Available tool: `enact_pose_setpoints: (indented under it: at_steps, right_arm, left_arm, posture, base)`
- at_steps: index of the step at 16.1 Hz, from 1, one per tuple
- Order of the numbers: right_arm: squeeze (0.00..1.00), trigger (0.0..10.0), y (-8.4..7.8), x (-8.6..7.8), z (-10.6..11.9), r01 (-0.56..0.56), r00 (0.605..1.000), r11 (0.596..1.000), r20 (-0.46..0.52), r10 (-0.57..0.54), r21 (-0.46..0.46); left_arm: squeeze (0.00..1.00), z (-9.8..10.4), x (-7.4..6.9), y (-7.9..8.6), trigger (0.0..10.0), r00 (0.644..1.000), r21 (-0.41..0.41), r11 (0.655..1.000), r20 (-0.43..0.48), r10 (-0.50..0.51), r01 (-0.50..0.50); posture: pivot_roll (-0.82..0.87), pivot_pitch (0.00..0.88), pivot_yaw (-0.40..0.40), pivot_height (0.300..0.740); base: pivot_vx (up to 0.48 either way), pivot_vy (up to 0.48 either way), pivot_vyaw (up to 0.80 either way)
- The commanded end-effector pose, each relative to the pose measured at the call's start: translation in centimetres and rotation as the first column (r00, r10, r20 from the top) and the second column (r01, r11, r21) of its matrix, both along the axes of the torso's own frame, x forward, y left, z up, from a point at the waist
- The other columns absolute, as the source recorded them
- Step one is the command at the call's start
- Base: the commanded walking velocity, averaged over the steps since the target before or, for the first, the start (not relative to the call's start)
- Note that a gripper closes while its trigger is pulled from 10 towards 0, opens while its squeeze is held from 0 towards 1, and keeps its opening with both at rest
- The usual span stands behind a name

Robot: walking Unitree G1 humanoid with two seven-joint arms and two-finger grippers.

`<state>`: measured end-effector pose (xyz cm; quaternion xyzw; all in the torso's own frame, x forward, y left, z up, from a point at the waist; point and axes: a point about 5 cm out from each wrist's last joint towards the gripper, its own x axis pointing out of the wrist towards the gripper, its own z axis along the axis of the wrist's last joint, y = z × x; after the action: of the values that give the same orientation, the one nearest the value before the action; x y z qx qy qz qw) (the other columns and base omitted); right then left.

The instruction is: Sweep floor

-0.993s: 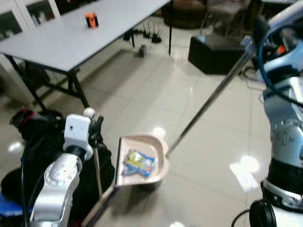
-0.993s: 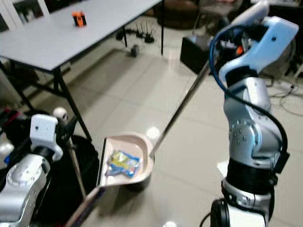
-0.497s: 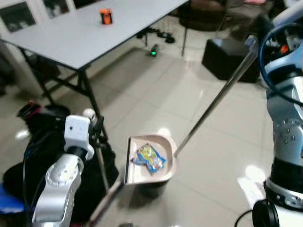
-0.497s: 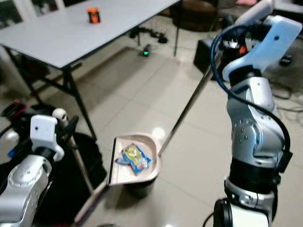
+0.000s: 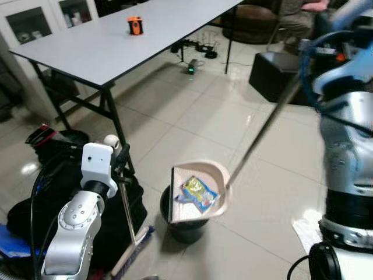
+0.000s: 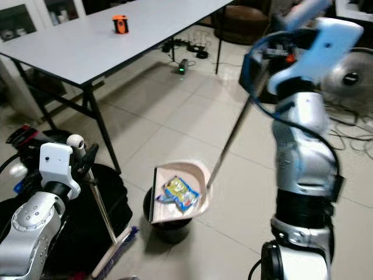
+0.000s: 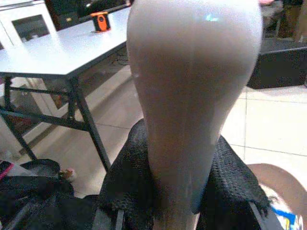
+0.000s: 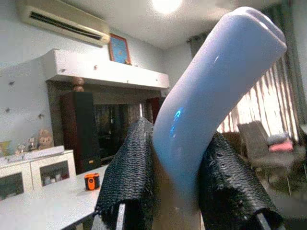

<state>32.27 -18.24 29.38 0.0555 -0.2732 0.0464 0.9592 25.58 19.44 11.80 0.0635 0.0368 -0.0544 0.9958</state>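
A pale pink dustpan (image 5: 202, 171) hangs tilted over a round black bin (image 5: 185, 230). A yellow and blue wrapper (image 5: 199, 193) lies inside the pan. The pan's long metal handle (image 5: 263, 129) slants up to my right gripper (image 8: 176, 178), which is shut on its pale blue grip (image 8: 211, 91). My left gripper (image 5: 120, 167) is shut on the top of a broom handle (image 7: 192, 91). The broom's stick (image 5: 129, 209) runs down to its bristles (image 5: 137, 247) on the floor, left of the bin.
A long grey table (image 5: 111, 46) with a small orange object (image 5: 135, 25) stands at the back left. Black bags (image 5: 49, 149) lie beside my left arm. A black box (image 5: 273, 74) and a fan (image 6: 353, 78) stand at the back right.
The camera has shifted. The dustpan keeps about the same tilt and now sits over the black bin; the wrapper lies at about the same place in the pan. The left gripper keeps its hold on the broom.
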Motion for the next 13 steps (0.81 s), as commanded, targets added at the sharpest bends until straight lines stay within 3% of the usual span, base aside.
enact_pose_setpoints:
  at_steps: [1, 3, 6, 8, 13]
  right_arm:
    - [0.0, 10.0, 0.9, 0.1, 1.0, -0.012, 0.998, 0.999, 0.068, 0.015, -0.049]
    - [0.0, 10.0, 2.6, 0.3, 0.8, -0.033, 0.993, 0.985, 0.106, 0.052, -0.17]
    - [0.0, 10.0, 4.6, 0.3, 0.5, -0.066, 0.984, 0.971, 0.148, 0.102, -0.23]
    - [0.0, 10.0, 7.5, -0.2, -0.4, -0.127, 0.964, 0.948, 0.187, 0.187, -0.293]
    - [0.0, 10.0, 10.6, -1.5, -1.7, -0.205, 0.934, 0.903, 0.201, 0.296, -0.379]
  left_arm:
    - [0.0, 0.6, -0.1, 0.3, 10.0, 1.0, 0.007, 1.0, 0.023, 0.009, -0.01]
    - [0.0, 0.5, -0.3, 0.4, 10.0, 0.999, 0.006, 1.0, 0.025, 0.026, -0.026]
    - [0.0, 0.4, -0.5, 0.4, 10.0, 0.999, 0.005, 1.0, 0.019, 0.028, -0.028]
    - [0.0, 0.4, -0.5, 0.2, 10.0, 1.0, 0.005, 1.0, 0.018, 0.022, -0.022]
    - [0.0, 0.4, -0.4, 0.2, 10.0, 1.0, 0.008, 1.0, 0.019, 0.017, -0.017]
  posture:
    - [-0.02, 0.01, 0.016, 0.74]
    - [0.0, 0.013, -0.007, 0.74]
    - [0.0, 0.015, -0.012, 0.74]
    - [0.0, 0.018, -0.008, 0.74]
    - [0.0, 0.022, -0.002, 0.74]
  base:
    - [0.0, 0.0, 0.0]
    - [0.0, 0.0, 0.0]
    - [0.0, 0.0, 0.0]
    - [0.0, 0.0, 0.0]
    - [0.0, 0.0, 0.0]
